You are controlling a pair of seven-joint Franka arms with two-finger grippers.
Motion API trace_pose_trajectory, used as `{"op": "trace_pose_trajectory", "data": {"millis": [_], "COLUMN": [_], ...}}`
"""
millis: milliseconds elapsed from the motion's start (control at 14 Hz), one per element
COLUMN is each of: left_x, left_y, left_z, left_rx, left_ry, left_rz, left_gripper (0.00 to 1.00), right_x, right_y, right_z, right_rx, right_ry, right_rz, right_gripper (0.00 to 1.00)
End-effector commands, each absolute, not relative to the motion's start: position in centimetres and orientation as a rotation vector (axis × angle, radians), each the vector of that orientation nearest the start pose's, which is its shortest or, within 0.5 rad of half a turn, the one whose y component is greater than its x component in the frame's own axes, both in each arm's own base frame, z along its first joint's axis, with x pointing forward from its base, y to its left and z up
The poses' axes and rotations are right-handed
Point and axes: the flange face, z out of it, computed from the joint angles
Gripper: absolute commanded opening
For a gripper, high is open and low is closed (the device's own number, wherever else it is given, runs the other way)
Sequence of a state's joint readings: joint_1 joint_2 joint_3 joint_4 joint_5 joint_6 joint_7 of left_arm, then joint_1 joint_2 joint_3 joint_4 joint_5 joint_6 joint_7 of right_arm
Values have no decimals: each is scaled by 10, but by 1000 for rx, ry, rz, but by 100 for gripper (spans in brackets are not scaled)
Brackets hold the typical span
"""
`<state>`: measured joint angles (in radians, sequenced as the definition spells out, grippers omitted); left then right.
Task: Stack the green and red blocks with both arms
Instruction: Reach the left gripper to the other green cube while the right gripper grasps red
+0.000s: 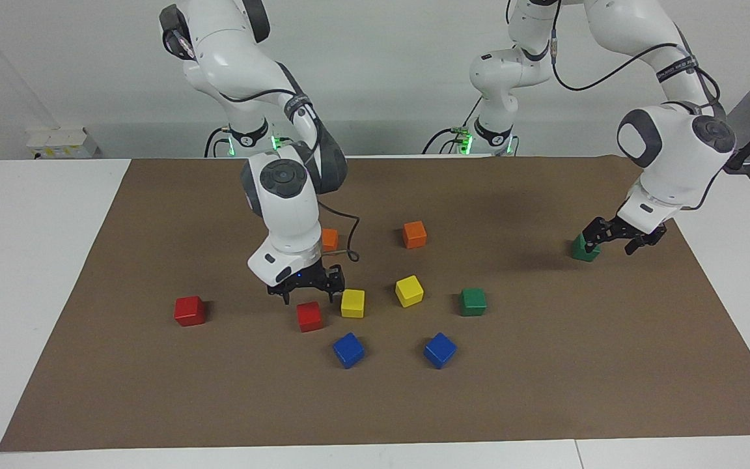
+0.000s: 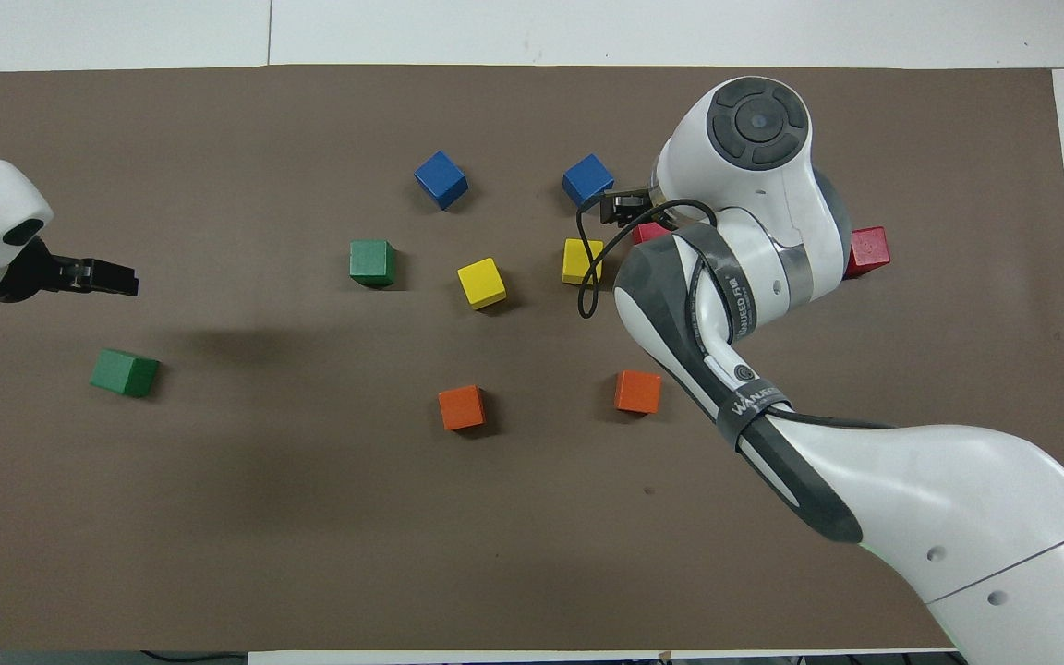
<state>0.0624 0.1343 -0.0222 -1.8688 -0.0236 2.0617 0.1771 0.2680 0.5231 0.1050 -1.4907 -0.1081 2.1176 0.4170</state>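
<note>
Two red blocks lie on the brown mat: one (image 1: 189, 311) toward the right arm's end, also in the overhead view (image 2: 867, 251), and one (image 1: 309, 316) beside a yellow cube. My right gripper (image 1: 308, 293) is open and hangs just over this second red block, which is mostly covered in the overhead view (image 2: 647, 231). One green block (image 1: 472, 301) sits near the middle (image 2: 372, 262). The other green block (image 1: 583, 250) (image 2: 125, 372) rests on the mat at the left arm's end. My left gripper (image 1: 617, 240) is open and empty, raised just beside it (image 2: 107, 277).
Two orange cubes (image 1: 415, 234) (image 1: 330, 239) lie nearer to the robots than two yellow cubes (image 1: 352, 303) (image 1: 409, 290). Two blue cubes (image 1: 348, 350) (image 1: 440, 350) lie farthest from the robots. The brown mat (image 1: 544, 378) covers the white table.
</note>
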Motion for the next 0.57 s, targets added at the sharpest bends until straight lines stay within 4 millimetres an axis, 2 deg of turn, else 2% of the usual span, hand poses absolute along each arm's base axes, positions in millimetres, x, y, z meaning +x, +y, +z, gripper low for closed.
{"op": "trace_pose_trajectory", "data": {"millis": [0, 71, 214, 429, 500], "left_x": [625, 630, 644, 656, 662], "left_y": [-52, -79, -118, -172, -189], "left_z": [454, 457, 454, 414, 395], "left_rx": [-3175, -3181, -3204, -3213, -3207], "left_ry": [30, 38, 62, 133, 169], "left_rz": [-116, -135, -148, -126, -127], "left_gripper": [100, 100, 100, 100, 100], "right_x": [680, 684, 686, 687, 688], "right_y": [246, 242, 238, 239, 239], "right_z": [371, 363, 354, 347, 343], "right_rx": [-3111, -3104, -3104, -3097, -3094], "right_ry": [65, 73, 81, 81, 80], "right_rz": [-248, -265, -259, -268, -271], "right_gripper": [97, 97, 97, 97, 97]}}
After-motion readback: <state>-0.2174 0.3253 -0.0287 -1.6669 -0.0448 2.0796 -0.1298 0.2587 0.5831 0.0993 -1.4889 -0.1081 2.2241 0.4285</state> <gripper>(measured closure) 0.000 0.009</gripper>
